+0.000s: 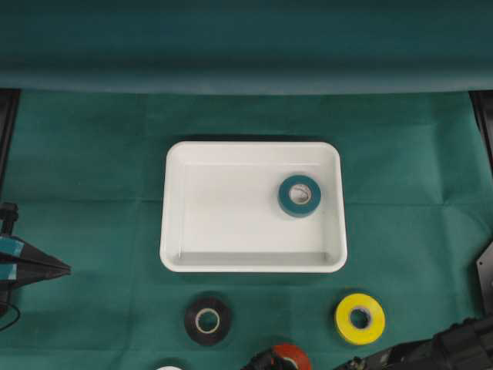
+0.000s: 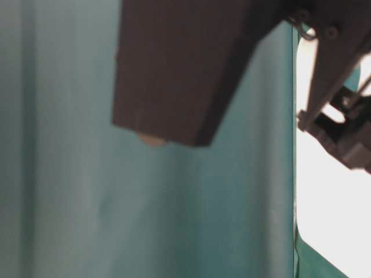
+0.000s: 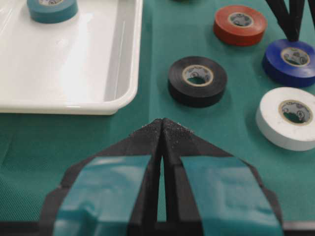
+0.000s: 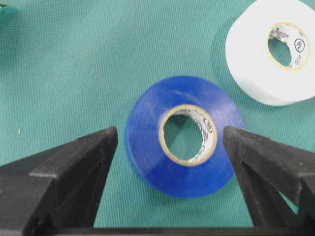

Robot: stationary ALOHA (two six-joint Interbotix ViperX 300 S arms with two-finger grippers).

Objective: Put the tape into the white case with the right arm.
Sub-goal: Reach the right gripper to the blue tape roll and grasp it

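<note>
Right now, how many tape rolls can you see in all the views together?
6. Teal roll inside the white case; on the cloth: black roll, yellow roll, red roll, blue roll between the open right gripper fingers, white roll. More may be hidden.

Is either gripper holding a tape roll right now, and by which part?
Nothing is held. The right gripper is open, its fingers either side of the blue tape roll but clear of it. The left gripper is shut and empty.
</note>
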